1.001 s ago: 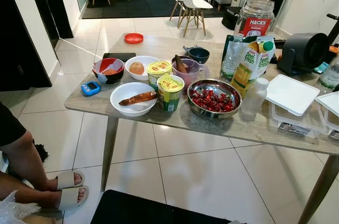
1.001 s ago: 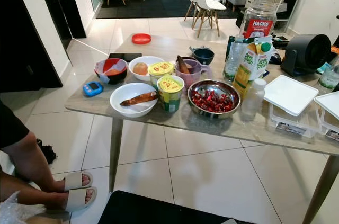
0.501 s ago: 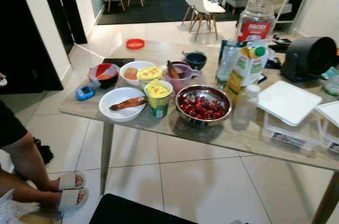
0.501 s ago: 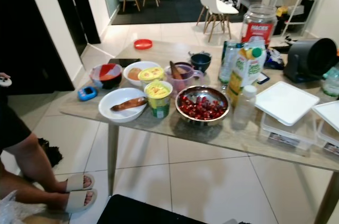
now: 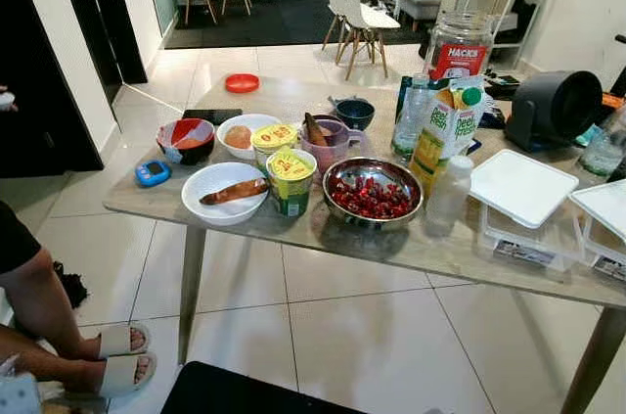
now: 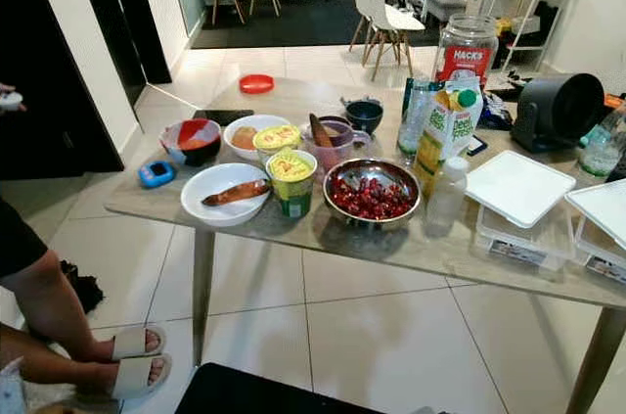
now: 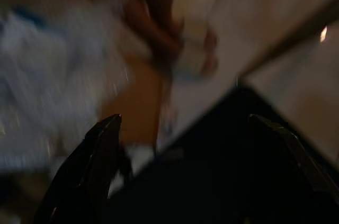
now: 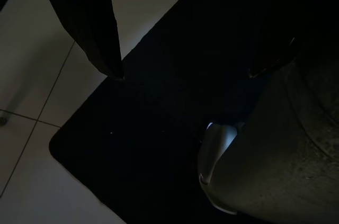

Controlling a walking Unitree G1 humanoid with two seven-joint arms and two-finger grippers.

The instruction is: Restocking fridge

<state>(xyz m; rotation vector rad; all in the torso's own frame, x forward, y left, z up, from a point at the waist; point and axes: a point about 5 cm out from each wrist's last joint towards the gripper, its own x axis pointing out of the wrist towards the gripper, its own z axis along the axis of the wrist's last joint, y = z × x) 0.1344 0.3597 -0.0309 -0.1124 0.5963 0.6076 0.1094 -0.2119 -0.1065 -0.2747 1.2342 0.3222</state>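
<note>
Food crowds the bench awaiting the fridge; left gripper and right gripper hang low, spread wide, empty.

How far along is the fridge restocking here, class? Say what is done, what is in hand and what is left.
Done: nothing visibly. The juice carton, steel bowl of red fruit, two yellow-lidded cups and white bowl all sit on the table.
In hand: nothing. The left tool and right tool hang open, low over the floor.
Left: carrying every item to the fridge.
</note>
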